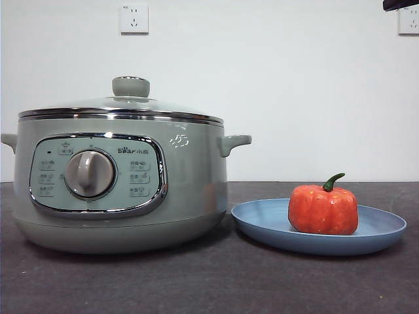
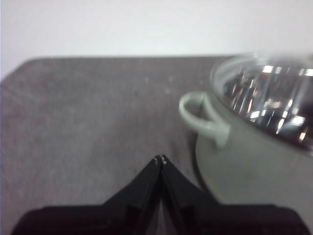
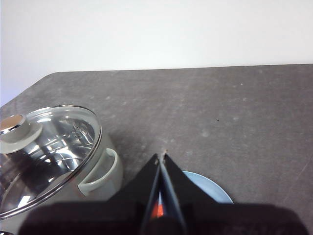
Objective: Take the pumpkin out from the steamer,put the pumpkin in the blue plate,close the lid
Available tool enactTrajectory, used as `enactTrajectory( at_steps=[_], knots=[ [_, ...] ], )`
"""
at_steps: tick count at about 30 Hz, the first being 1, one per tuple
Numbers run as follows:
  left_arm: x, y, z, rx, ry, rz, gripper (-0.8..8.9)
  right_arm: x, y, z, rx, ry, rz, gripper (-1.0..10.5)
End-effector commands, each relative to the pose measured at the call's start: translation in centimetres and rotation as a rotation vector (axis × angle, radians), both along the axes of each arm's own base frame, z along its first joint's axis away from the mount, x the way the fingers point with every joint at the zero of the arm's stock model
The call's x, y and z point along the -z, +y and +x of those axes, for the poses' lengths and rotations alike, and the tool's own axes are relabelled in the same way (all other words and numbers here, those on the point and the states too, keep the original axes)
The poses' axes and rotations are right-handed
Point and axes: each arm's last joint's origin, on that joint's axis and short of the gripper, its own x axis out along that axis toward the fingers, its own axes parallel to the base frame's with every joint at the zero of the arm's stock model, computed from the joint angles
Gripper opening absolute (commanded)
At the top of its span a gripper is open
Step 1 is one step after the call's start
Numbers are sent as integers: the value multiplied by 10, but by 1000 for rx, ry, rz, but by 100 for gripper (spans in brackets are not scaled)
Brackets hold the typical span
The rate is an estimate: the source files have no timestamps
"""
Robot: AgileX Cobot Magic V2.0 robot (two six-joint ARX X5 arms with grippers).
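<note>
Your left gripper (image 2: 160, 159) has its two black jaws pressed together tip to tip and holds nothing; it hangs over bare dark table (image 2: 88, 122), beside the steamer's side handle (image 2: 198, 117). Your right gripper (image 3: 163, 156) is likewise closed to a point with nothing between the jaws. It sits above the near edge of the blue plate (image 3: 210, 188), and a sliver of orange shows just under the jaws. In the front view you see only a black tip (image 1: 400, 4) at the top right corner; which arm it belongs to cannot be told there.

The lid (image 1: 121, 104) rests flat on the steamer (image 1: 124, 190), chrome rim on chrome rim, its sage-green knob (image 1: 131, 86) upright. Just beside the pot, the blue plate (image 1: 262, 226) lies on the table with its rim close to the pot's base. The pumpkin (image 1: 323, 209) stands upright on the plate, green stem curving up.
</note>
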Motion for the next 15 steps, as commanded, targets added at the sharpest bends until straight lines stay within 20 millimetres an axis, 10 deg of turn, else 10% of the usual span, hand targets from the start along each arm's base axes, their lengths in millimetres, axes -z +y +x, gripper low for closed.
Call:
enactTrajectory(
  at_steps=[1,15],
  knots=[
    [13,0,2,-3,4,4,-3,3,0,0,5,5,7,-16],
    [26,1,-2,-6,-5,-7,-3,3,0,0,5,8,6,-16]
  ],
)
